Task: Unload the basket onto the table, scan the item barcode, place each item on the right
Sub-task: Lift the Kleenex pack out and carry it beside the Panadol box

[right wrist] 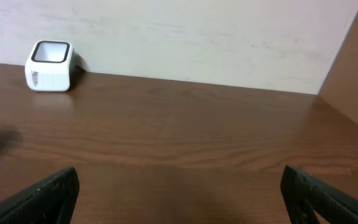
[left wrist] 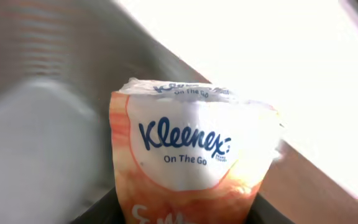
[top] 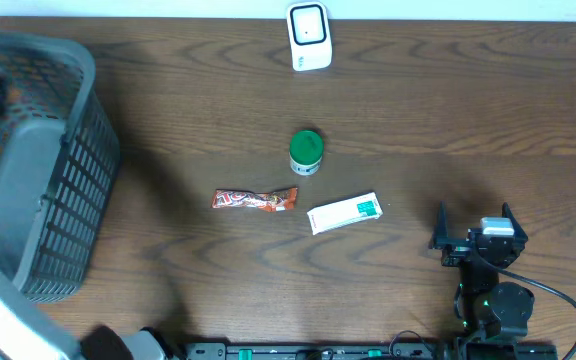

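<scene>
1. Left gripper (left wrist: 178, 214): jaws partly closed, pinching the Kleenex pack (left wrist: 188, 155) at its lower end. Only slivers of the fingers show beside it, so grip quality is a judgement. It looks seated.
2. Pack is held above the basket (top: 88, 120), upright in the jaws with the logo side facing the wrist camera. No barcode on that face, so it's probably on the back or the bottom.
3. Basket is at the table's left edge. The overhead view doesn't show the pack itself, just arm bulk over the basket.
4. Scanner (top: 309, 37) is at the far edge, centre, well apart from the basket. Judgement: keep clear of the wall, carry across, turn the barcode side to the window.
5. Right gripper (top: 474, 222): jaws spread wide, holding nothing, parked to the right so the lane to the scanner is free.
6. Jar (top: 306, 151), wrapper (top: 255, 200) and box (top: 344, 213) lie mid-table. Pass above them.
</scene>
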Action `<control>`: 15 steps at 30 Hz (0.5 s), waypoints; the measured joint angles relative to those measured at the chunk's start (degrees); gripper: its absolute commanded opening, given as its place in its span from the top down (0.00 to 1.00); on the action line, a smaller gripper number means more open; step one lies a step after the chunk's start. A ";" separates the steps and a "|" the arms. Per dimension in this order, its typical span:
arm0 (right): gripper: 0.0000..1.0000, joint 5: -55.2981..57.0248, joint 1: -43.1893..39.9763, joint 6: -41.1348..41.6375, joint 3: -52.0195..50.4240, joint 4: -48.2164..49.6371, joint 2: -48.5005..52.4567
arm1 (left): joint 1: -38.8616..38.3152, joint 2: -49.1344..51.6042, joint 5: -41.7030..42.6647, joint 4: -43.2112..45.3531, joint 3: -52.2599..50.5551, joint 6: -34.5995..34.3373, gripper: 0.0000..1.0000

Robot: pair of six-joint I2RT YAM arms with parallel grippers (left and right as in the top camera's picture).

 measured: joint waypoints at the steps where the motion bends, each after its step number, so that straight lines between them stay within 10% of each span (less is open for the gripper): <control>1: 0.01 0.00 0.00 0.00 0.00 -0.02 0.00 | -2.60 -2.01 2.34 -1.66 0.07 1.18 0.57; 15: 0.01 0.00 0.00 0.00 0.00 0.00 0.00 | -47.80 -3.63 -0.63 -14.14 -3.87 22.73 0.57</control>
